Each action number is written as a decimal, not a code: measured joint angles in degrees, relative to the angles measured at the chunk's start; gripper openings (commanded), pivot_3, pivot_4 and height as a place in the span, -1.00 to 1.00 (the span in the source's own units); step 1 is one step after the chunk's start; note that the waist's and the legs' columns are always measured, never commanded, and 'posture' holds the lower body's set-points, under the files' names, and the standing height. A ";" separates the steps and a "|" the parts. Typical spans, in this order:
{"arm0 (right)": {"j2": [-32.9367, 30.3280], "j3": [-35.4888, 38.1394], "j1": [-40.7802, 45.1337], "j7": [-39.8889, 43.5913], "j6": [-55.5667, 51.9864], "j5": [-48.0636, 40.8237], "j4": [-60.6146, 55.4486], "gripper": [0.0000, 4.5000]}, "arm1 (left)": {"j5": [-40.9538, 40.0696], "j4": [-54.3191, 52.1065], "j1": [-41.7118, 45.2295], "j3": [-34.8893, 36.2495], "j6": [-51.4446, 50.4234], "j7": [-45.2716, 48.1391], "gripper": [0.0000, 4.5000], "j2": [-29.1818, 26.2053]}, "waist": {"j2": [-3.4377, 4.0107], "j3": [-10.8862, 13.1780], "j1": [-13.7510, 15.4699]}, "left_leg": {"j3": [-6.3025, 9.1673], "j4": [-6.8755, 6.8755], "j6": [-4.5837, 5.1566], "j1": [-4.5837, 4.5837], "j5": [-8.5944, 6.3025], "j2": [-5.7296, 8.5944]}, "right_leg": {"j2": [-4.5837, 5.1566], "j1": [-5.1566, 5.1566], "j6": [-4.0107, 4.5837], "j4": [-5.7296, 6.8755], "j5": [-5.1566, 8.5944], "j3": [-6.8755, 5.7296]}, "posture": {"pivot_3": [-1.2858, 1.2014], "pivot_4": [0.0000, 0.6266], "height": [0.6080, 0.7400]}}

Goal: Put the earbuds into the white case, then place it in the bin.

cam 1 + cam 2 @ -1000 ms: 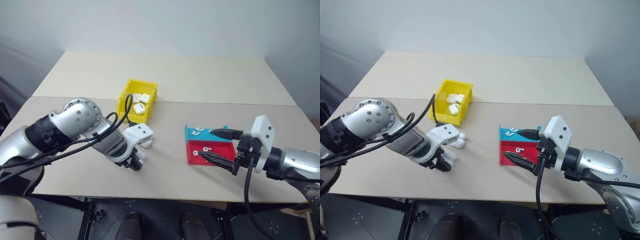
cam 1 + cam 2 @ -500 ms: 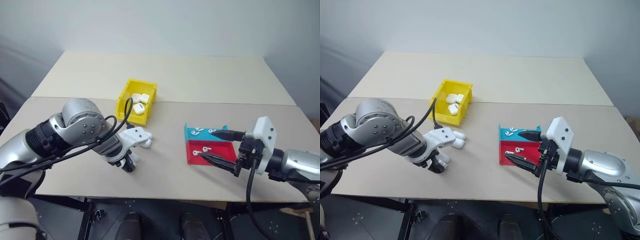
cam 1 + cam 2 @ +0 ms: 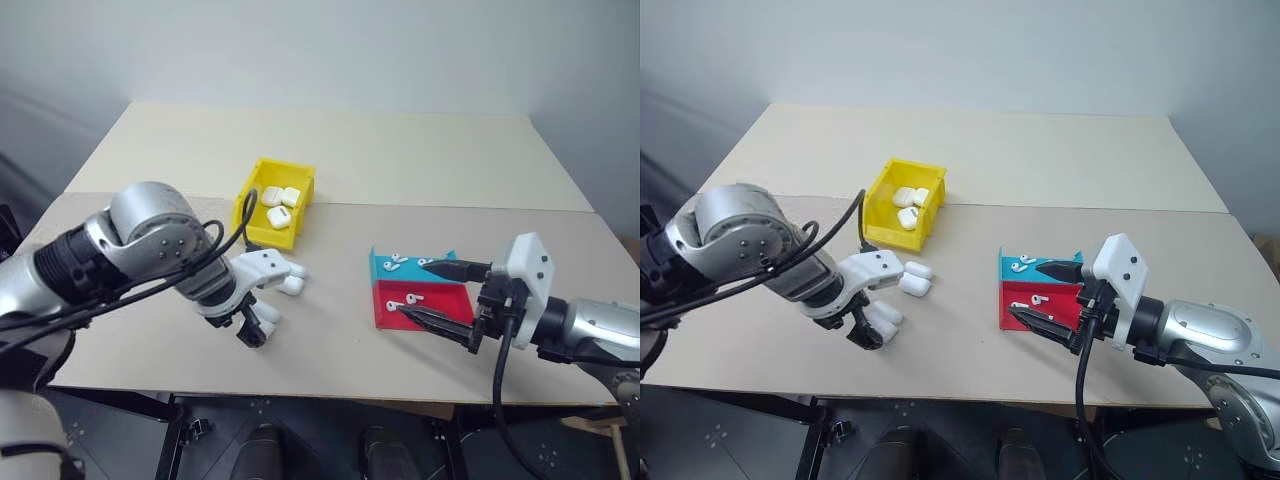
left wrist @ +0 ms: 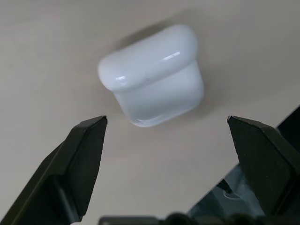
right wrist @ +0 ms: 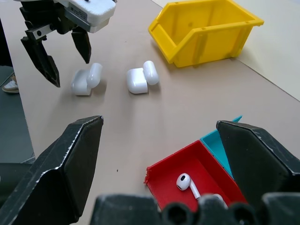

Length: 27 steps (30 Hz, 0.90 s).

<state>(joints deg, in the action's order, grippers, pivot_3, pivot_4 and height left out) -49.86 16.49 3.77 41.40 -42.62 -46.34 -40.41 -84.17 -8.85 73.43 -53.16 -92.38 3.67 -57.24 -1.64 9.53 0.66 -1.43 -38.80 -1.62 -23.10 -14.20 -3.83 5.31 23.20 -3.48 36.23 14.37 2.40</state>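
- Leftmost on the worktop (image 3: 340, 340), the left tool (image 3: 862, 328) hangs released, pointing down, jaws spread wide over a case (image 4: 152, 75) lying with its lid hinged open, nothing gripped.
- Judged from this, the step is seating that case for loading: it should lie steady, sockets up, before any earbud comes, and the jaws should clear the lid so it is not knocked shut.
- Just beside it lies a second open case (image 5: 142, 79), nearer the bin (image 3: 274, 203).
- The bin holds three or four closed white cases; no earbuds show loose in it.
- Further right, a teal tray (image 3: 408, 265) and a red tray (image 3: 420, 305) sit touching, each holding earbuds (image 5: 187, 183).
- Rightmost, the right tool (image 3: 440, 292) hovers released over the trays, one finger above each, holding nothing.
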 measured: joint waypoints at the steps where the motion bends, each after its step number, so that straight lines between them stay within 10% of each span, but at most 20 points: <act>1: 0.00 0.00 0.04 0.16 0.00 0.00 0.02 1.00 | -1.53 0.88 0.81 -1.24 0.00 -0.80 0.99 0.00 | -0.01 0.00 0.00 | 0.01 -0.01 0.00 -0.02 0.00 0.00 | 0.00 0.01 0.00 0.00 0.00 0.00 | 0.03 -0.52 1.00; 16: 0.01 -0.20 1.21 0.90 0.04 0.02 0.35 1.00 | -26.46 13.11 7.30 -9.14 1.18 -23.34 0.99 3.56 | -0.01 0.01 -0.02 | 0.04 -0.03 0.00 -0.03 0.00 0.00 | 0.02 0.03 -0.01 0.01 -0.01 -0.01 | 0.03 -0.52 1.00; 27: 0.13 -0.19 0.74 0.90 0.04 -0.01 -0.01 1.00 | -28.23 12.23 3.86 -9.66 5.50 -31.40 0.99 3.75 | -0.01 0.01 0.02 | 0.03 -0.04 0.00 -0.02 0.00 0.01 | 0.01 0.02 0.00 0.01 -0.01 -0.01 | 0.03 -0.52 1.00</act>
<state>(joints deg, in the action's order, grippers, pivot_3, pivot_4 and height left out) -49.73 16.30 4.51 42.30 -42.58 -46.35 -40.42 -112.40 3.37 77.29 -62.81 -86.88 -27.74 -53.48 -1.65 9.53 0.67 -1.39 -38.84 -1.62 -23.12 -14.20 -3.82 5.33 23.22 -3.48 36.25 14.36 2.38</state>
